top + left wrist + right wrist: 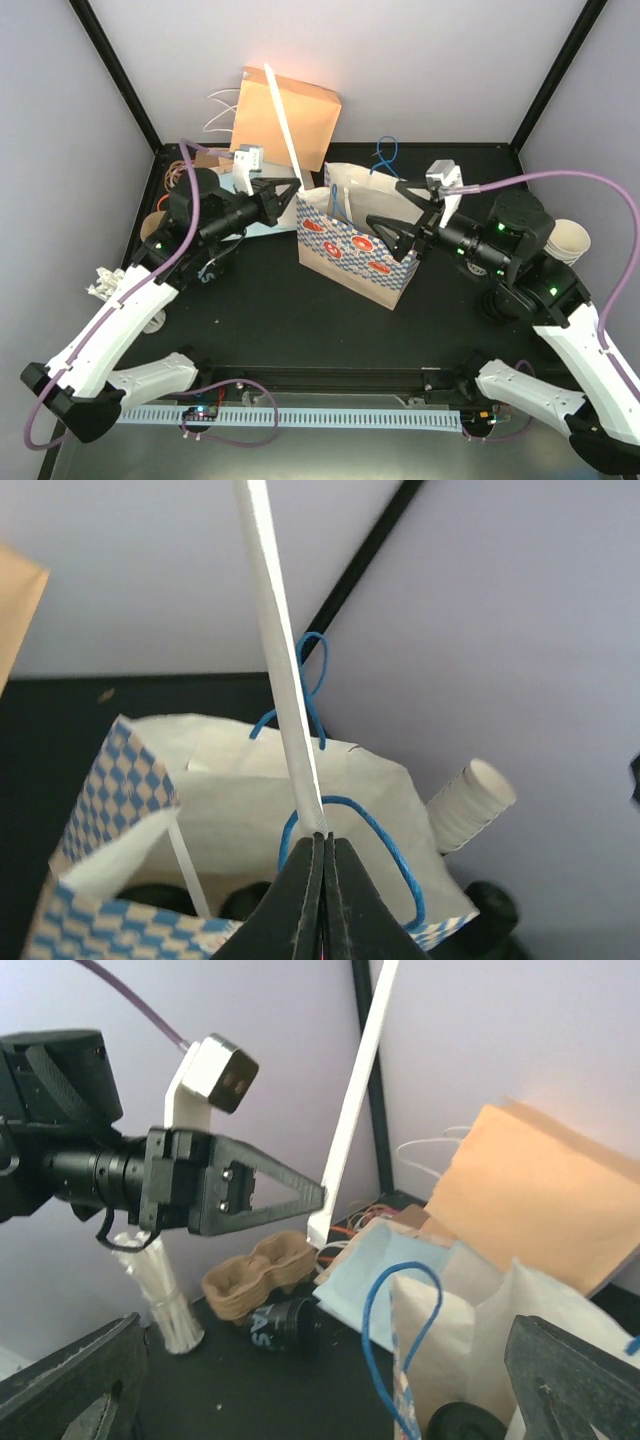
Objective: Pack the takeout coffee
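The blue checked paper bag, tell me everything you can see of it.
The paper bag is white with blue checks, red-and-blue oval prints and blue cord handles. It stands upright and open on the black table, a brown bag behind it. The open right gripper hovers at its mouth; contact is unclear.

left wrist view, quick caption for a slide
Left gripper shut on a long white stick at the mouth of the blue-checked bag
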Controlling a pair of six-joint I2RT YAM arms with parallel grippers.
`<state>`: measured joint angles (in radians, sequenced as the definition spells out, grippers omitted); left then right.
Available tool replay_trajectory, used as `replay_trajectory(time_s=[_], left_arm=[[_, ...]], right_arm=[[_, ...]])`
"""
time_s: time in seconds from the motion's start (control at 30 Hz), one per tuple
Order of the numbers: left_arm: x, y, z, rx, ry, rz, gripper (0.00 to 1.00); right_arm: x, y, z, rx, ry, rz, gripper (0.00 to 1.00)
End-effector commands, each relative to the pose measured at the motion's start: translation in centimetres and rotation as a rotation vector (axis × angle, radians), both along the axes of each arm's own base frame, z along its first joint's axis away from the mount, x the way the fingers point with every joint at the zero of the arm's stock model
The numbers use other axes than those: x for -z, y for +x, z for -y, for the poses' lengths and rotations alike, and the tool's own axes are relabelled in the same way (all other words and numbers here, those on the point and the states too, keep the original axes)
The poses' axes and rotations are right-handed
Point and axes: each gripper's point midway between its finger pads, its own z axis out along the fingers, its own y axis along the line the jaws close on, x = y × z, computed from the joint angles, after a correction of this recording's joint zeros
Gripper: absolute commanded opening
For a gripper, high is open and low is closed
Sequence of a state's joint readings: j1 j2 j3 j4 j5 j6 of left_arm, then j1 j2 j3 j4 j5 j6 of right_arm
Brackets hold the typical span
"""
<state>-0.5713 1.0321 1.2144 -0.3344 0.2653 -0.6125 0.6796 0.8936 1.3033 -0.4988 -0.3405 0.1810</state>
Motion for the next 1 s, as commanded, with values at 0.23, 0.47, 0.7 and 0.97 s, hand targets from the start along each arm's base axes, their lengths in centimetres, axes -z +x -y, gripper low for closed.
replay_trajectory(time_s=[0.23,0.47,0.7,0.97], left_arm=[[-3.4,2.1,2.5,0.072,0.254,0.600,0.01],[1.4,2.6,5.1,0.244,0.529,0.741,0.01],[4.5,3.2,4.1,0.269,0.785,0.837,0.01],[6.9,4.6,4.6,0.248,0.774,0.777,0.03]], right_arm=[[-0.4,1.1,3.1,0.193,0.079,0.005,1.00],[0.4,1.3,4.0,0.243,0.097,-0.013,1.00],[-0.3,1.0,4.9,0.268,0.110,0.011,1.00],[-0.7,0.5,4.9,0.252,0.118,0.015,1.00]])
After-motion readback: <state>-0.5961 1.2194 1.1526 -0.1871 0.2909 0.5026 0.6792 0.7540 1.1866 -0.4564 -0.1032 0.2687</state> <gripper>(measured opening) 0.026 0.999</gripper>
